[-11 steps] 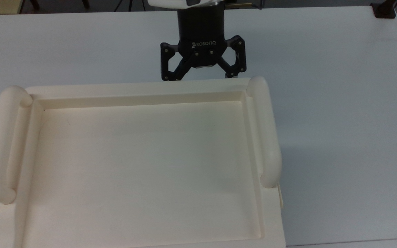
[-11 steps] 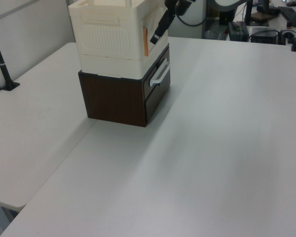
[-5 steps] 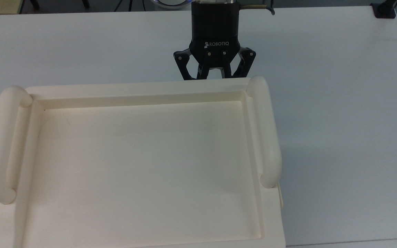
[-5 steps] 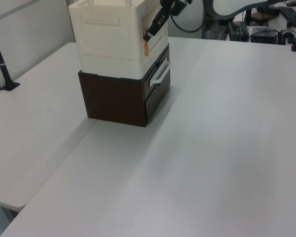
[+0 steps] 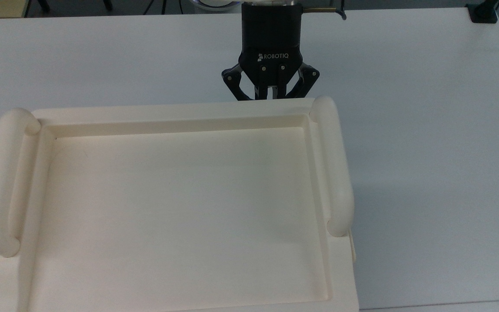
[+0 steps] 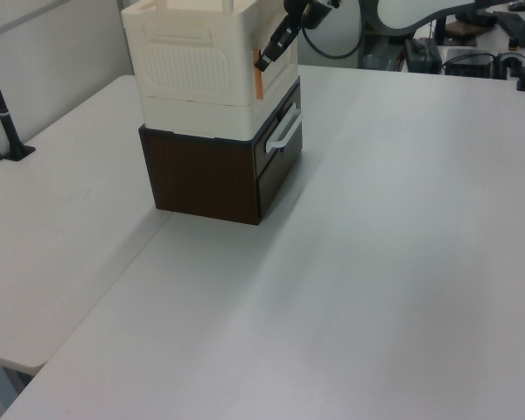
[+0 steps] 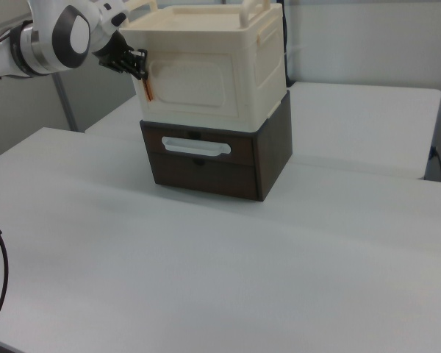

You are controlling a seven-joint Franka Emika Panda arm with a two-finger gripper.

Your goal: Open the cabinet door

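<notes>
Non-task furnishings on the white table (image 6: 402, 262).
A dark brown drawer unit (image 7: 272, 158) stands on the table, its front bearing a white handle (image 7: 196, 147); a cream tray-like top (image 5: 180, 203) with rounded tubular side handles (image 5: 338, 173) sits above; a black clamp post (image 6: 4, 114) stands at the left view's left edge.

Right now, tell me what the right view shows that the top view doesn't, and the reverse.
Right view alone: the cabinet door on the front, closed, an orange strip at its edge, and the dark drawer unit with its white handle beneath. Top view alone: the recessed tray top from above and the ROBOTIQ lettering. Both: the gripper against the cabinet front, and the white table.
</notes>
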